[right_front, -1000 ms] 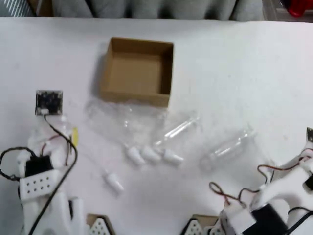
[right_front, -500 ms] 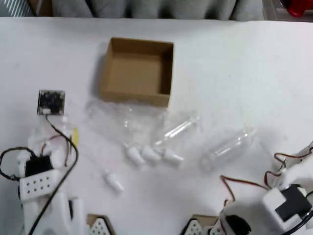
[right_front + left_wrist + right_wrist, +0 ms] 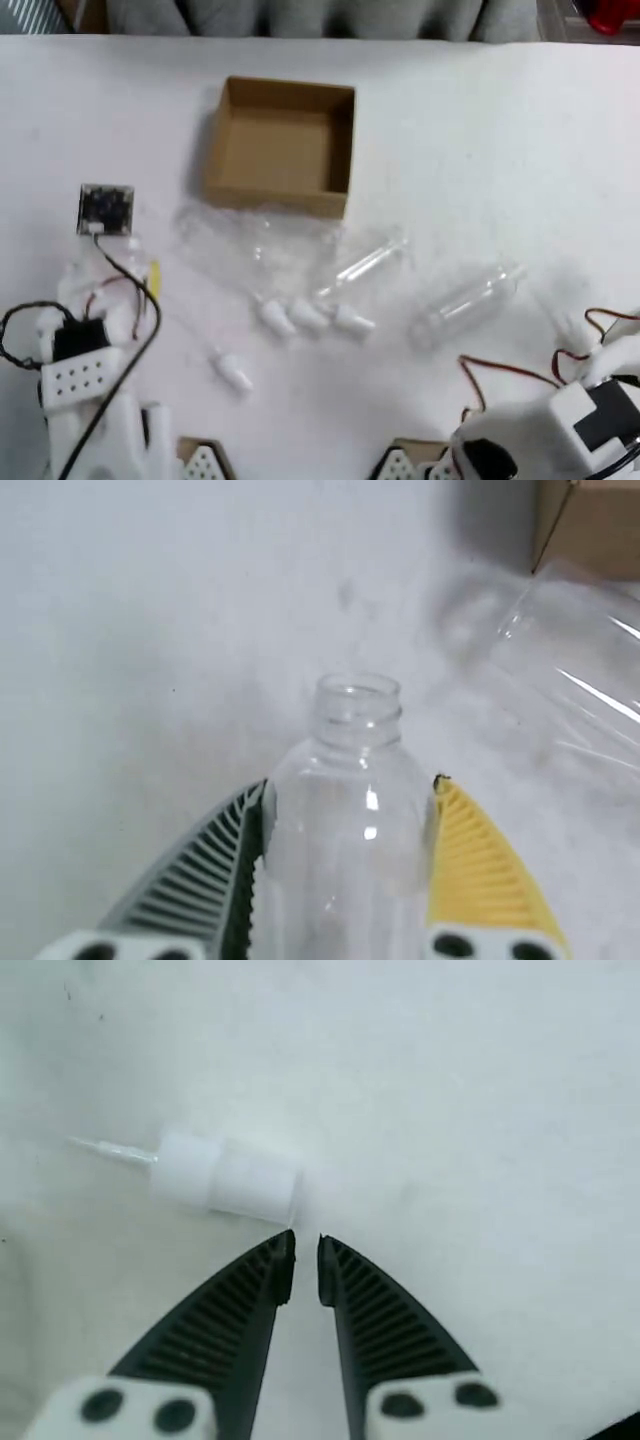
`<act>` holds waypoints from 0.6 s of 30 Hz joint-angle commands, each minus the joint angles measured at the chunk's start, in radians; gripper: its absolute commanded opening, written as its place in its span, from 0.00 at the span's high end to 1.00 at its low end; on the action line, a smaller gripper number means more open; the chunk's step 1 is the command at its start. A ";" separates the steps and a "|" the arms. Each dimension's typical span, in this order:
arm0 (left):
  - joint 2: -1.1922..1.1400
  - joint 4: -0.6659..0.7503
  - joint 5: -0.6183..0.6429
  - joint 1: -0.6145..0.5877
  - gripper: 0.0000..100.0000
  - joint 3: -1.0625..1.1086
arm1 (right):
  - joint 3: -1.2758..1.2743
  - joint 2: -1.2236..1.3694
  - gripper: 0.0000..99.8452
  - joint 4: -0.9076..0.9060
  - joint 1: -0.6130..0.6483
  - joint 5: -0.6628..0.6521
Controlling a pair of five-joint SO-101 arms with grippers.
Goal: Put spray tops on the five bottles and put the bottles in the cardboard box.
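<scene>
Right gripper [image 3: 303, 1260], tips nearly pressed together, sits just short of 1 spray top [image 3: 225, 1175] lying crosswise; left gripper [image 3: 348, 785] pinches a bottle [image 3: 358, 705].

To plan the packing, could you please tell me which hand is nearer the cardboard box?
Left. The left hand, gripping a bottle, sits off the near-left corner of the cardboard box; the right hand is much farther, beside a lone spray top off to the right.

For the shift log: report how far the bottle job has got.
Done: nothing; the cardboard box is empty. In hand: the left gripper clamps an uncapped bottle, and the right gripper hovers, nearly shut, beside a loose spray top. Left: cap it and the lying bottles, then box all.
</scene>
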State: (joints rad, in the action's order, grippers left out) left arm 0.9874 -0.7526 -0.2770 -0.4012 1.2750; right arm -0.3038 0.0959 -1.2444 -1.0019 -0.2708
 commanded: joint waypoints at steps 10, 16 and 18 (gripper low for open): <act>0.019 0.026 -0.015 0.015 0.97 -0.009 | -0.091 -0.005 0.98 0.104 -0.001 -0.086; 0.019 0.023 -0.015 0.015 0.97 -0.009 | -0.084 0.028 0.98 0.231 -0.001 -0.054; 0.019 0.023 -0.015 0.015 0.97 -0.009 | -0.072 0.064 0.98 0.243 -0.001 -0.054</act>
State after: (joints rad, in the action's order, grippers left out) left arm 0.9874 -0.7526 -0.2831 -0.3951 1.2750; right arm -0.3989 0.1327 -1.0280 -1.0081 -0.3337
